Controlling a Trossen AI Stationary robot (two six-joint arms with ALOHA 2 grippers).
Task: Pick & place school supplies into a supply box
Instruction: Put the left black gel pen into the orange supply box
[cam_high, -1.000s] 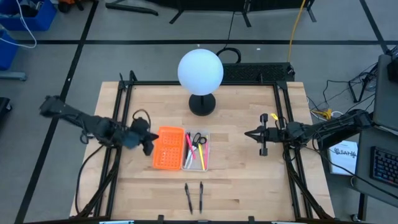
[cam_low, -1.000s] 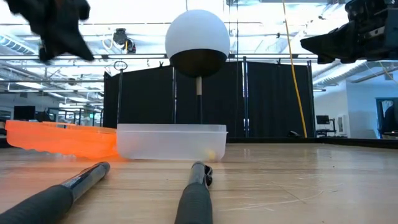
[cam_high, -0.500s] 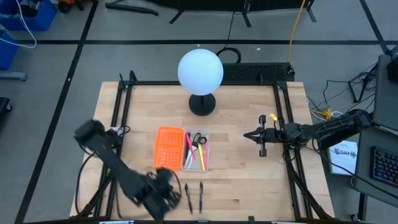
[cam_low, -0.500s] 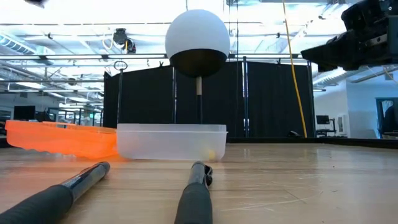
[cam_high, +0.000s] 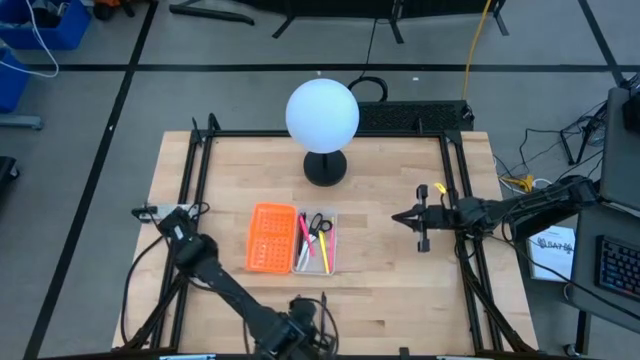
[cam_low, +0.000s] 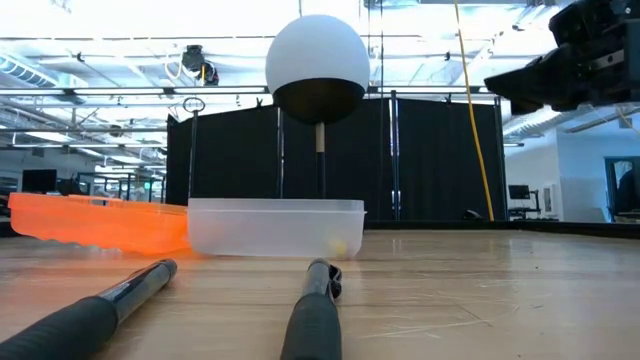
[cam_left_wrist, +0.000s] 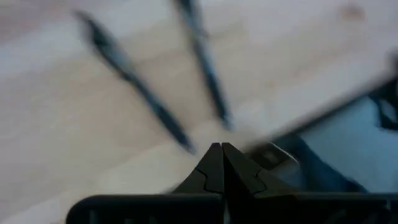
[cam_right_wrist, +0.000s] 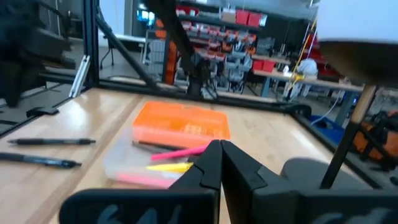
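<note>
Black pens (cam_high: 323, 305) lie just ahead of our left pincer (cam_left_wrist: 221, 152), fingers pressed together, poised to collect them. Right pincer (cam_right_wrist: 220, 151), likewise closed, waits facing the supply box (cam_high: 292, 240).

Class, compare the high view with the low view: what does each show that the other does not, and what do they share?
Only the high view shows the left gripper at the table's near edge by the two black pens, and the scissors and coloured pens lying in the clear tray. Only the low view shows the room's ceiling lights and black curtain. Both show the globe lamp, orange half, clear tray, pens and right gripper.
</note>
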